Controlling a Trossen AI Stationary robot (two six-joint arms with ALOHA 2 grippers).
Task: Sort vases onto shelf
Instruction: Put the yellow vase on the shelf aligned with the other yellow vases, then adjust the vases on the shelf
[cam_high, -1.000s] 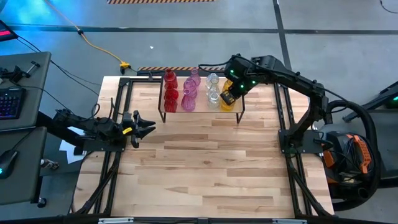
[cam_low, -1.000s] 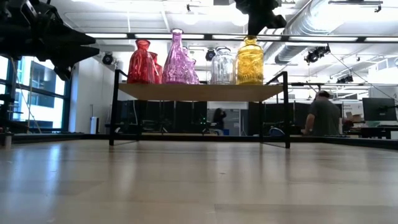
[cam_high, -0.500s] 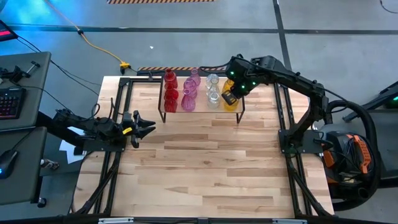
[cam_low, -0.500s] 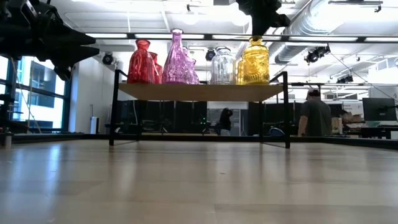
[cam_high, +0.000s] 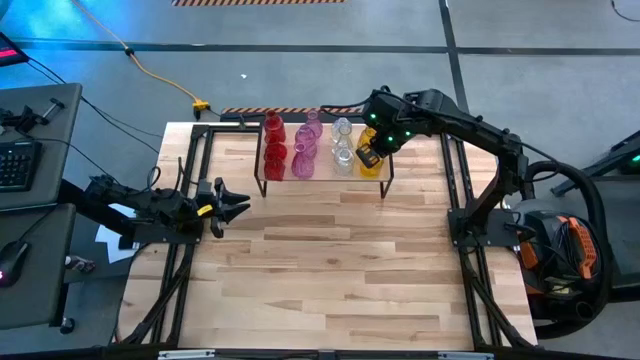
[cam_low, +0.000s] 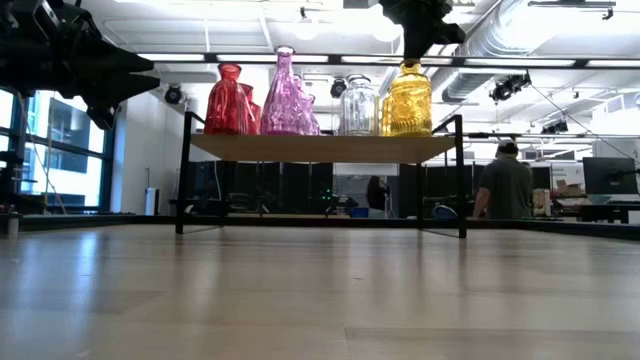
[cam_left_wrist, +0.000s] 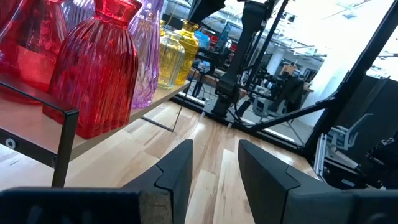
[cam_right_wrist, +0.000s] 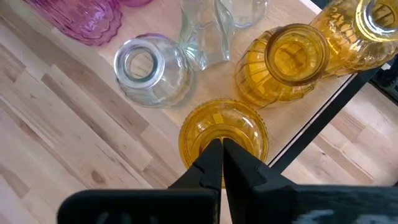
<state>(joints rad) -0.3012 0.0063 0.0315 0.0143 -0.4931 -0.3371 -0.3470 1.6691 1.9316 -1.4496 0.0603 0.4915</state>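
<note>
the shelf (cam_high: 322, 178) sits at the far end of the table (cam_high: 330, 280), and the whole near stretch of wood in front of it is bare planks, so loads of open room there. the shelf top itself is pretty packed: red vases (cam_high: 274, 150) at the left end, pink/purple vases (cam_high: 305, 152) next, clear vases (cam_high: 343, 145) after that, and yellow vases (cam_right_wrist: 292, 62) crowded at the right end.

the right gripper (cam_right_wrist: 221, 163) is over that right end, its fingers pinched on the rim of a yellow vase (cam_right_wrist: 222, 134) that stands right by the shelf's front edge, near the right corner (the black metal edge runs just beside it in the right wrist view). a clear bottle (cam_right_wrist: 151, 70) is just beside it on one side, another yellow one close behind it. not much slack around it.

the left gripper (cam_high: 232, 207) hangs over the table's left edge, close to the shelf's front left corner, its fingers (cam_left_wrist: 177, 168) parted with nothing between them.

compared to a second ago: the held yellow vase has slid a bit toward the right end of the shelf in the low view, still left of the right front leg. the left arm hasn't budged, and the person (cam_low: 503, 185) in the room behind has shifted a little left.
</note>
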